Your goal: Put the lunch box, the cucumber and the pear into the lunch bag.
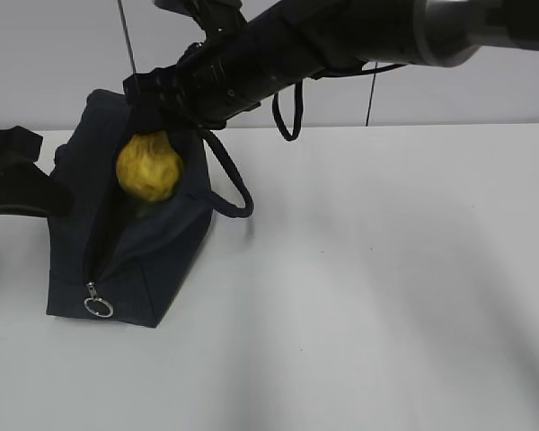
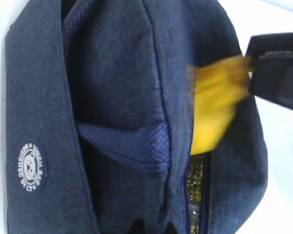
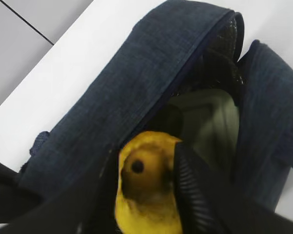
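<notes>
Pear [image 1: 148,166] is sitting right over the open mouth of the bag [image 1: 153,269], with the right hand [image 3: 151,195] on both sides of it. Its fingers [image 3: 195,190] are standing a little apart around the fruit, and the pear is looking blurry in the left wrist view, so I am guessing it is being let go to drop inside; I cannot tell for sure if it is gripped or loose. The bag is standing on the bench [image 1: 386,269] at the far left, with its zipper undone and the ring pull [image 1: 98,306] hanging at the near end.

Down in the bag, a pale green lid is showing, so the lunch box [image 3: 210,117] is already in. The cucumber is not showing anywhere; it may be hiding under the box or beside it.

The right arm is reaching a long way across from the right, stretched out low and pointing down into the opening. The left hand [image 1: 9,171] is closed on the fabric at the left side of the bag, maybe to keep it from tipping.
</notes>
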### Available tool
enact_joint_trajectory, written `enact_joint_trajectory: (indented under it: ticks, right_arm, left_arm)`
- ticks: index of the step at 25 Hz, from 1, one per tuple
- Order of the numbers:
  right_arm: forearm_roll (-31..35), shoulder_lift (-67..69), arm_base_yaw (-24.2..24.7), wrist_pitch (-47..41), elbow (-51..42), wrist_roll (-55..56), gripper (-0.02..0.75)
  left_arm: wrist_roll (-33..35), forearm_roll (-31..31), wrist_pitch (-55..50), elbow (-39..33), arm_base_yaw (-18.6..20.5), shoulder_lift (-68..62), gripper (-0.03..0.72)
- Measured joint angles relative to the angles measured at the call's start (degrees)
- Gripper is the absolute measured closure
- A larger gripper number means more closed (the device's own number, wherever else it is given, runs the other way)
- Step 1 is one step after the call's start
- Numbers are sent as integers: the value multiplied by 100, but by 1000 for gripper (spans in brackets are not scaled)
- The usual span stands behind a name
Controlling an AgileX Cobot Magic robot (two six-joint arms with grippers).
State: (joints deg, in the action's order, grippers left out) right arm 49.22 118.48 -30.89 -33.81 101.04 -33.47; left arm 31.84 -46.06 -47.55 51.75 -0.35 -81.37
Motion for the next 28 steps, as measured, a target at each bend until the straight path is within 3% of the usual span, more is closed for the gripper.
enact_joint_trajectory:
  ticks: [3,4,8,12,18,28]
  right_arm:
    - [19,14,0,12,0,-21,354]
    - [34,14,0,61,4,-21,298]
    - [9,14,60,-12,160,-21,237]
    - [-273,1,193,-417,271,272,224]
    - [-1620,-228,230,-903,271,1367,221]
    - [-1667,-13,218,-1129,280,1825,221]
  left_arm:
    - [0,-7,8,0,0,0,685]
    - [0,-7,15,0,0,0,685]
    - [0,-7,15,0,0,0,685]
    - [0,-7,22,0,0,0,685]
    - [0,-7,22,0,0,0,685]
    - [0,-7,22,0,0,0,685]
